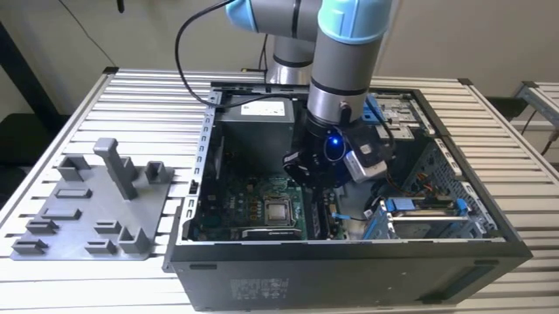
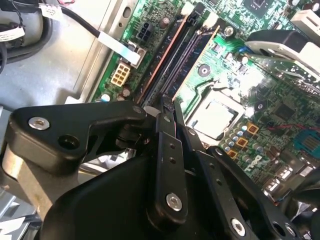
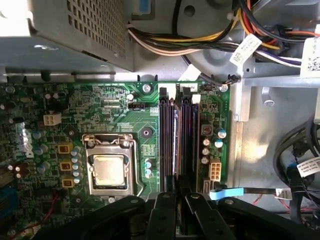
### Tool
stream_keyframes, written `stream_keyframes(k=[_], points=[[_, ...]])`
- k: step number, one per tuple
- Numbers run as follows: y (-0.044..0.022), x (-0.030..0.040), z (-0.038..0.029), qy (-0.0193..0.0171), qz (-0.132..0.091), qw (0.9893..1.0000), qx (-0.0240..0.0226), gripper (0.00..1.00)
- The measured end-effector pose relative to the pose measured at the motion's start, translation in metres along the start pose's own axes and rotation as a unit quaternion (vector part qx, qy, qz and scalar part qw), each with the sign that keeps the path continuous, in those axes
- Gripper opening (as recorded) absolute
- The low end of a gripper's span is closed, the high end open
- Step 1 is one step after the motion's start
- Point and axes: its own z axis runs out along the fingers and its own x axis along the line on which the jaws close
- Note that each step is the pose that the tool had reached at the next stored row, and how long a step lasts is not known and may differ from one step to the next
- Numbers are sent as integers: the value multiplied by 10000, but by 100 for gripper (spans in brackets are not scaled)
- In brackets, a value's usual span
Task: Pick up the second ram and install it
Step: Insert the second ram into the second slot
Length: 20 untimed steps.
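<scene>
first wrist view: 4 memory slots (image 3: 178, 142)

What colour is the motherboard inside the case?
Green, the motherboard shows best in the first wrist view.

Exterior view overlooks; both wrist views (close) share motherboard (image 3: 125, 115).

The arm (image 1: 345, 59) is held nearly upright in the exterior view, grey tube sections joined by pale blue caps, its base set behind and its wrist pointed straight down. A blue light is lit on the wrist. The black gripper (image 1: 321, 178) is carried at the lower end. In both wrist views the fingers (image 2: 166, 130) are seen drawn close together, their black linkage bars folded inward.
</scene>
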Motion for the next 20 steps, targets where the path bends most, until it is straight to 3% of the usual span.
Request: stream_keyframes(k=[15, 20], points=[[2, 0, 15, 0, -2, 10000, 1, 14], [30, 0, 18, -2, -11, 10000, 5, 14]])
